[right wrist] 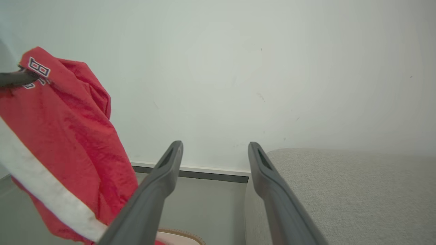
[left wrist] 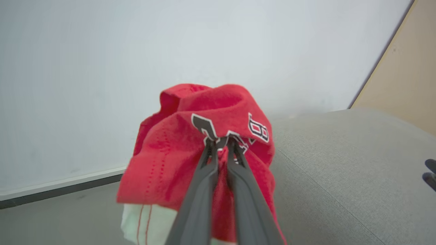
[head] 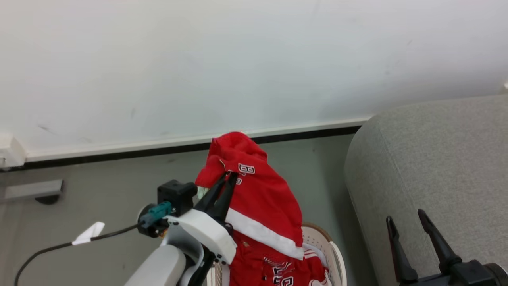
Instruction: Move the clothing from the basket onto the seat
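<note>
My pale left forearm (head: 166, 266) is rising from the bottom edge of the head view. My left gripper (head: 229, 175) (left wrist: 221, 140) is pressing its 2 long dark fingers nearly together and pinching a bunched fold of the red sports jersey with white stripes and black-and-white block lettering (head: 262, 198) (left wrist: 163, 160) (right wrist: 68, 136). The jersey is hanging from that pinch above the white perforated plastic basket with a brown rim (head: 335, 254) (right wrist: 180, 234), and its lower folds are hanging clear above the basket's walls. The basket is sitting on the grey floor (head: 99, 198), just beside the left end of the large light grey fabric sofa (head: 436, 159) (left wrist: 340, 170) (right wrist: 340, 187). The jersey is not touching the sofa. My right gripper (head: 405, 216) (right wrist: 215, 145) is spreading its 2 fingers wide and gripping nothing, in front of the sofa.
</note>
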You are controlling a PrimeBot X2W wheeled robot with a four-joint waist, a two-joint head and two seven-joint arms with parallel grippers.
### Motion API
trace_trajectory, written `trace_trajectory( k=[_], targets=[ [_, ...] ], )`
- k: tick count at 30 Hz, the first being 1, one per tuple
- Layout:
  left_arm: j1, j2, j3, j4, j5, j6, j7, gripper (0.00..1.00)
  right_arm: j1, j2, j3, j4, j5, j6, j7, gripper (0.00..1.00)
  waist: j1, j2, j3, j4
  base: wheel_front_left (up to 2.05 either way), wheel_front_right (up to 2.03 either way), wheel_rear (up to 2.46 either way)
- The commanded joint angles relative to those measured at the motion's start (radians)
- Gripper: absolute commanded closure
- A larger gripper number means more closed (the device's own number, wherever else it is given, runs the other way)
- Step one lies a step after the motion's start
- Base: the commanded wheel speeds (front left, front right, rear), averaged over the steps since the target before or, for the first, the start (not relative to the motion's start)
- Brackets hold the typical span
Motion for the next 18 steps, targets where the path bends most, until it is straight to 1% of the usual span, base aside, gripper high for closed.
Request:
trace_trajectory(
  k=[1, 2, 3, 4, 10, 15, 18],
  targets=[
    [0.012, 0.018, 0.008, -0.047, -0.001, 0.014, 0.018, 1.00, 0.017, -0.011, 0.008, 0.000, 0.013, -0.002, 0.000, 0.00, 0.0004, 0.0000, -0.026, -0.005, 0.00, 0.00, 0.00],
    [0.012, 0.018, 0.008, -0.047, -0.001, 0.014, 0.018, 1.00, 0.017, -0.011, 0.008, 0.000, 0.013, -0.002, 0.000, 0.00, 0.0004, 0.0000, -0.026, -0.005, 0.00, 0.00, 0.00],
    [0.015, 0.033, 0.015, -0.108, -0.002, 0.028, 0.042, 1.00, 0.024, -0.015, 0.016, 0.000, 0.013, -0.002, 0.000, 0.00, 0.0004, 0.0000, -0.034, -0.010, 0.00, 0.00, 0.00],
    [0.015, 0.033, 0.015, -0.108, -0.002, 0.028, 0.042, 1.00, 0.024, -0.015, 0.016, 0.000, 0.013, -0.002, 0.000, 0.00, 0.0004, 0.0000, -0.034, -0.010, 0.00, 0.00, 0.00],
    [0.014, 0.075, 0.029, -0.248, -0.002, 0.056, 0.104, 1.00, 0.033, -0.029, 0.034, -0.008, 0.022, -0.002, 0.000, 0.00, 0.0004, 0.0000, -0.056, -0.023, 0.00, 0.00, 0.00],
    [0.016, 0.093, 0.033, -0.301, -0.002, 0.072, 0.135, 1.00, 0.019, -0.048, 0.059, -0.025, 0.038, -0.002, 0.000, 0.00, 0.0004, 0.0000, -0.067, -0.034, 0.00, 0.00, 0.00],
    [0.021, 0.095, 0.026, -0.321, -0.003, 0.073, 0.145, 1.00, -0.006, -0.077, 0.106, -0.048, 0.073, -0.002, 0.000, 0.00, 0.0004, 0.0000, -0.072, -0.036, 0.00, 0.00, 0.00]
  ],
)
